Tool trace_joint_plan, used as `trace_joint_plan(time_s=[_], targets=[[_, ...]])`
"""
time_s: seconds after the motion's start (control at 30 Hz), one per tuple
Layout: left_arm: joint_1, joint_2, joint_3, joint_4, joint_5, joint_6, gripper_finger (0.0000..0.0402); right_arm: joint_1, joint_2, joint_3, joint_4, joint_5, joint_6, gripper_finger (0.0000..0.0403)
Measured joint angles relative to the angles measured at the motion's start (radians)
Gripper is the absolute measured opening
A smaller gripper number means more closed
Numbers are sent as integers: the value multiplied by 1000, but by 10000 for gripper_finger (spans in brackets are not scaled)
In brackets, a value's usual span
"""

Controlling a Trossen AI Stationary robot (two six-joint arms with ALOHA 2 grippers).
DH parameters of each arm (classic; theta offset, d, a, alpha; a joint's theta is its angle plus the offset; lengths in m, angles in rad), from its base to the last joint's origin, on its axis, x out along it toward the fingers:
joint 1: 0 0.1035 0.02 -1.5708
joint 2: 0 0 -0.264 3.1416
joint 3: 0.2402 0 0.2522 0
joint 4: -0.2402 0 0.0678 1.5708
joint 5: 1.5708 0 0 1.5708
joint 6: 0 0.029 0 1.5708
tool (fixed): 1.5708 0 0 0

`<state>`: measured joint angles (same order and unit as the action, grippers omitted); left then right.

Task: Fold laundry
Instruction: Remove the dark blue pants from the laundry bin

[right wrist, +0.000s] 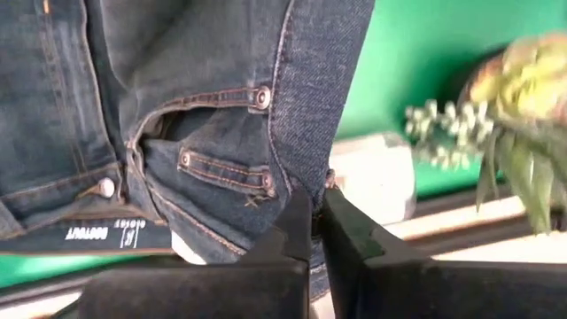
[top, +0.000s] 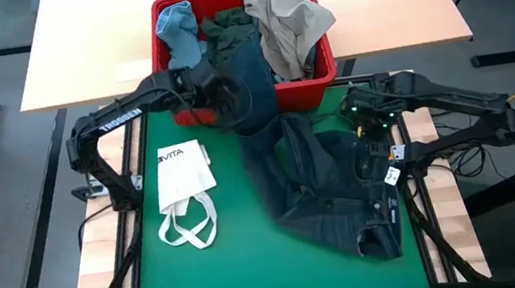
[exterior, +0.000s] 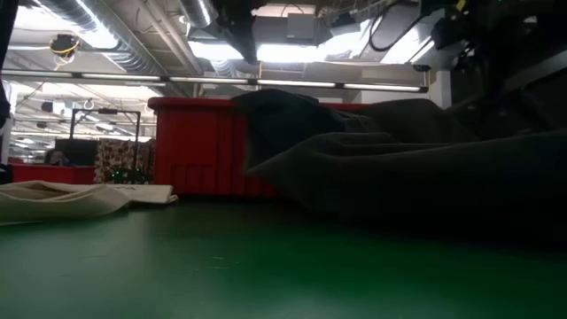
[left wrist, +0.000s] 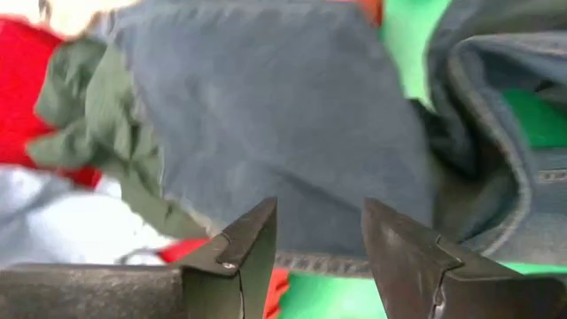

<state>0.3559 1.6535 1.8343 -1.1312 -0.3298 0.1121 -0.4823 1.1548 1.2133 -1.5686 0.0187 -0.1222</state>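
Presently, the right gripper point(right wrist: 314, 232) is clamped on the jeans point(top: 330, 189) waistband at centre-right. The left gripper point(left wrist: 321, 244), fingers apart, is held over the leg end at upper centre; the long axis runs between them.

Navy jeans point(top: 325, 190), red bin point(top: 323, 74), green mat point(top: 205, 272).

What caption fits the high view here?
Jeans spill from red bin onto green table; right hand pinches their waistband, left hand open above them.

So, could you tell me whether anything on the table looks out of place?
The jeans lie crumpled, one leg still trailing over the rim of the red bin. A white tote bag lies beside them, not laundry.
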Motion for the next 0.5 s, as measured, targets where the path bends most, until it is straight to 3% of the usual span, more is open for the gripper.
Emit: trace_joint_plan(time_s=[0.33, 0.5], targets=[[162, 0, 0, -10, 1, -209, 160, 151, -62, 0, -3, -1, 114, 11], [243, 4, 0, -4, 112, -330, 160, 211, -58, 0, -3, -1, 124, 7]])
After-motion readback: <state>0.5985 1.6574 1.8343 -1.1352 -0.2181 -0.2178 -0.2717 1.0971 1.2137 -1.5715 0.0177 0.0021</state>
